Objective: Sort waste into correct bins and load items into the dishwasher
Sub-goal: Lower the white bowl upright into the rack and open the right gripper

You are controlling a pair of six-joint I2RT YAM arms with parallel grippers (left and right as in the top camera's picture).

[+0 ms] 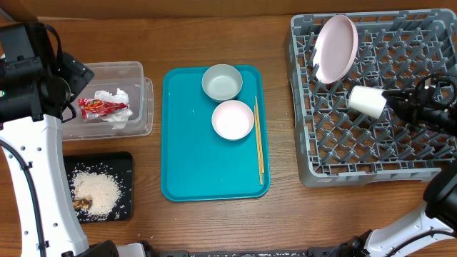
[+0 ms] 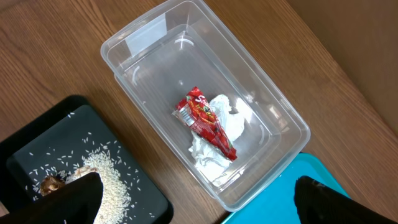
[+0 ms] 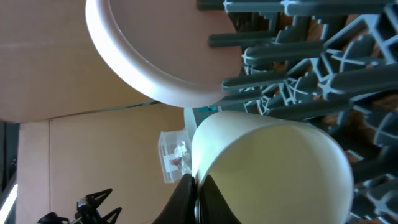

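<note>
My right gripper (image 1: 389,102) is shut on the rim of the small white cup (image 1: 367,101), held on its side over the grey dish rack (image 1: 371,164); the cup fills the right wrist view (image 3: 273,168). The pink-white plate (image 1: 335,47) stands on edge in the rack's back left. My left gripper (image 2: 193,202) is open and empty above the clear tub (image 1: 139,100), which holds the red wrapper (image 2: 208,124) and white tissue (image 2: 233,121). The black tray (image 1: 127,164) holds rice (image 1: 96,189) and brown bits. The pale bowl (image 1: 222,82), saucer (image 1: 233,119) and chopsticks (image 1: 258,139) lie on the teal tray (image 1: 193,157).
The teal tray sits mid-table between the tub and the rack. The black tray lies in front of the tub at the left. Bare wooden table shows along the front edge and between tray and rack.
</note>
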